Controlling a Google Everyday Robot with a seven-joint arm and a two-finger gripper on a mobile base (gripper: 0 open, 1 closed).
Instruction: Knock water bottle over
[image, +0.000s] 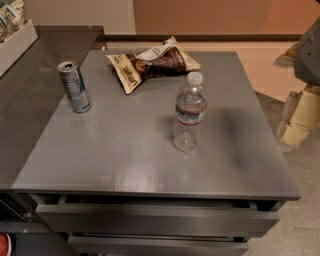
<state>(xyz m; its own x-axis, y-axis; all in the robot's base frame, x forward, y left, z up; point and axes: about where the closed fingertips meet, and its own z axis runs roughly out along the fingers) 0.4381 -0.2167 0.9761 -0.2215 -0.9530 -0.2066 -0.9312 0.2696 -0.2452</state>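
Observation:
The water bottle (189, 113) stands upright near the middle of the grey table top (125, 150). It is clear ribbed plastic with a white cap and a red, white and blue label band. My gripper (299, 116) shows as cream-coloured blocks under a grey arm part at the right edge of the view. It is off the table's right side, well apart from the bottle and at about its height in the picture.
A slim silver-blue drink can (74, 86) stands upright at the table's back left. A brown and white snack bag (150, 63) lies at the back, just behind the bottle. A darker counter (30, 85) adjoins on the left. Drawers (150, 220) sit below the front edge.

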